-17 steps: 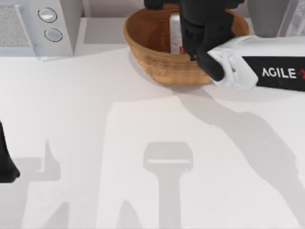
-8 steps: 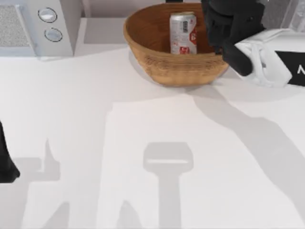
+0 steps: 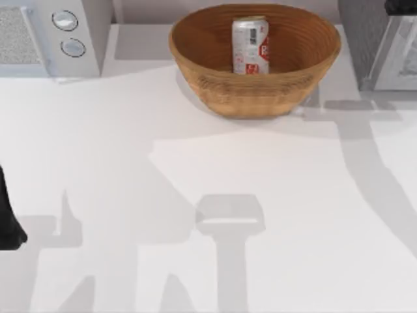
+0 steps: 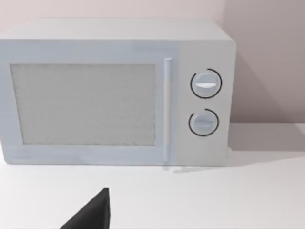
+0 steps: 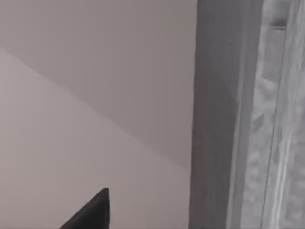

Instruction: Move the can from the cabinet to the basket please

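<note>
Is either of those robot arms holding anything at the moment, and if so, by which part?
Nothing is held. The can stands upright on its own inside the basket, with no gripper touching it.

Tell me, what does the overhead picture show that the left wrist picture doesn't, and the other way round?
The top view alone takes in the basket with the can standing upright inside it, and the cabinet at the table's right. The left wrist view alone faces the front of the microwave straight on: its speckled door window and long handle. Both share that microwave with its two round knobs, and the white table.
</note>
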You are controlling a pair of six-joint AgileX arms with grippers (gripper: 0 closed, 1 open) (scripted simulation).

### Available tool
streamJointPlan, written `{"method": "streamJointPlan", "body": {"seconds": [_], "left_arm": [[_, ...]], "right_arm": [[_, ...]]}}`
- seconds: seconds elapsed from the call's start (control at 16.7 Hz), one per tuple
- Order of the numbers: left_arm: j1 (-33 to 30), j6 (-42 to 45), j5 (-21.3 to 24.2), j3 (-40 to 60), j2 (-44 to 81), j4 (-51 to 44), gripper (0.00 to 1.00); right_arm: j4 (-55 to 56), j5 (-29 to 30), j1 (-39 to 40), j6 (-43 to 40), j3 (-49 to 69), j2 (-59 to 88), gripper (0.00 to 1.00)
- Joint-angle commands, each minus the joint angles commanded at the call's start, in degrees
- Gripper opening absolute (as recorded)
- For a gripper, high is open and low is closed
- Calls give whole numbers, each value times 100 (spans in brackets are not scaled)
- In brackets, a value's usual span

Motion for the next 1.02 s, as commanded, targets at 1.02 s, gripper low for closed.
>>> {"method": "streamJointPlan", "body": {"seconds": [1.02], "left_arm": [[0,0,0,0,0,0,100]], "right_arm": [[-2168,-2058,-1979,-33,-4867,-6822,100]]}}
